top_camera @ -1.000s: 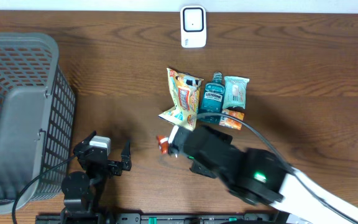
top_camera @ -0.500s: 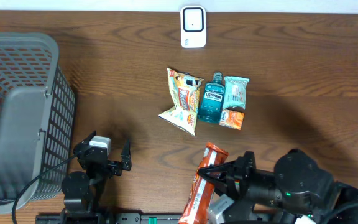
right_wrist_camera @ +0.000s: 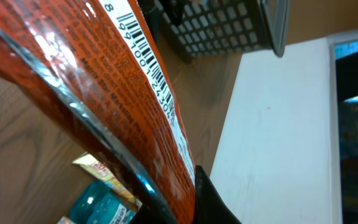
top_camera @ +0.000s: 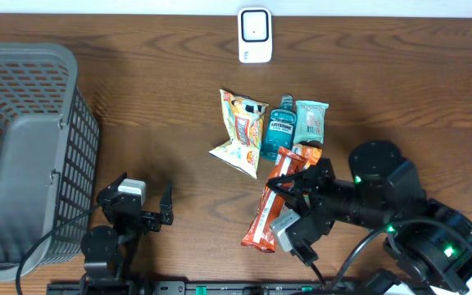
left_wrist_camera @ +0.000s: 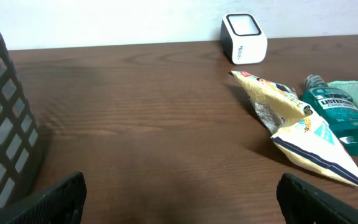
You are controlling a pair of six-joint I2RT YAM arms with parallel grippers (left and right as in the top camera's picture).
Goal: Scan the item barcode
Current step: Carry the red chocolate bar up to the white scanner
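Observation:
My right gripper (top_camera: 283,190) is shut on a long orange-red snack packet (top_camera: 269,211) and holds it above the table, just in front of the pile of goods. In the right wrist view the packet (right_wrist_camera: 98,81) crosses the left half of the frame, its barcode (right_wrist_camera: 145,62) facing the camera, pinched between my right gripper's (right_wrist_camera: 178,200) dark jaws. The white scanner (top_camera: 255,35) stands at the far edge, also visible as the scanner (left_wrist_camera: 243,38) from the left wrist. My left gripper (top_camera: 142,197) rests open and empty near the front left, seen as the left gripper (left_wrist_camera: 182,202) with jaws far apart.
A yellow chip bag (top_camera: 238,131), a teal mouthwash bottle (top_camera: 279,131), a pale green wipes pack (top_camera: 310,121) and a small orange pack (top_camera: 308,152) lie mid-table. A grey mesh basket (top_camera: 23,147) fills the left side.
The right arm pulled the orange-red packet away from the pile to the front edge, then carried it back up toward the pile. The left arm has not moved.

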